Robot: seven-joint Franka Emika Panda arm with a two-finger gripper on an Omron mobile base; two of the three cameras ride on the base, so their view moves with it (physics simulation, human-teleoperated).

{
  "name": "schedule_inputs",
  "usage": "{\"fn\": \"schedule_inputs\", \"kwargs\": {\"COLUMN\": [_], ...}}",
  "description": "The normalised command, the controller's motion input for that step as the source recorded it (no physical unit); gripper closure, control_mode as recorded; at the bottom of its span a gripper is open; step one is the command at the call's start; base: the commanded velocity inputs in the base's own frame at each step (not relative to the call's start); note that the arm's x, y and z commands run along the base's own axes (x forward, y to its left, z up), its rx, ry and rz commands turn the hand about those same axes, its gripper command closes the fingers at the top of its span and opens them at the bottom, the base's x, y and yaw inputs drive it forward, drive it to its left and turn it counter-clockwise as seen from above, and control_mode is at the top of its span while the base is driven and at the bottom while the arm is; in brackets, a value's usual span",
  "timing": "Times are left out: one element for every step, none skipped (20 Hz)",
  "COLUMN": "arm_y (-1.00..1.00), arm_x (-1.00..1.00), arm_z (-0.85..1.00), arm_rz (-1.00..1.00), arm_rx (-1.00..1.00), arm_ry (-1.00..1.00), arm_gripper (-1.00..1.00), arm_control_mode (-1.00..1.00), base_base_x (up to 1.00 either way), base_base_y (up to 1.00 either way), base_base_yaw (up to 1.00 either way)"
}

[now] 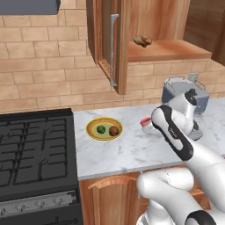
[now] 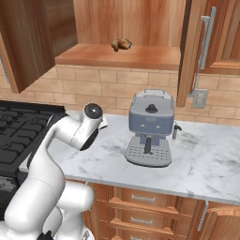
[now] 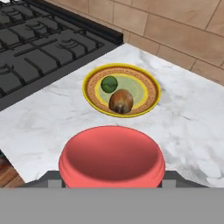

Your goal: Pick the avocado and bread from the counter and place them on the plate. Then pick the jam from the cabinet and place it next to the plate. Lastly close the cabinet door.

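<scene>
The white marble surface (image 1: 132, 151) carries the plate (image 1: 104, 128) and a grey coffee machine (image 2: 150, 126). A lumpy pastry (image 1: 142, 41) lies on the cabinet shelf (image 1: 176, 50).

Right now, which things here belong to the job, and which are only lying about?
Job: yellow-rimmed round plate, small dark green avocado, round brown bread roll, red jam jar, open reddish-brown wooden cabinet door.
Lying about: grey-blue coffee machine, lumpy tan pastry, black stove.

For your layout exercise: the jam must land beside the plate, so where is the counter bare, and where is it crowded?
Bare marble counter lies between the plate and the wall, and between plate and stove. The coffee machine crowds the far end.
</scene>
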Motion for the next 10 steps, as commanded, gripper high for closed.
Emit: {"fn": "schedule_inputs", "kwargs": {"arm_y": [0.21,0.23,0.31,0.36,0.31,0.3,0.31,0.31,0.3,0.26], "arm_x": [0.0,0.0,0.0,0.0,0.0,0.0,0.0,0.0,0.04,0.09], "arm_z": [-0.32,-0.32,-0.26,-0.27,-0.29,-0.24,-0.19,-0.16,-0.14,-0.14], "arm_rz": [0.05,0.04,0.03,0.0,0.0,0.0,0.0,0.0,0.0,0.0], "arm_rx": [0.09,0.08,0.07,0.08,0.08,0.08,0.05,0.05,0.03,0.03], "arm_ry": [0.0,0.0,0.0,0.0,0.0,0.0,0.0,0.0,0.0,0.0], "arm_gripper": [1.0,1.0,1.0,1.0,1.0,1.0,1.0,1.0,1.0,1.0], "arm_control_mode": [-1.0,-1.0,-1.0,-1.0,-1.0,-1.0,-1.0,-1.0,-1.0,-1.0], "base_base_x": [0.0,0.0,0.0,0.0,0.0,0.0,0.0,0.0,0.0,0.0], "base_base_y": [0.0,0.0,0.0,0.0,0.0,0.0,0.0,0.0,0.0,0.0], "base_base_yaw": [0.0,0.0,0.0,0.0,0.0,0.0,0.0,0.0,0.0,0.0]}}
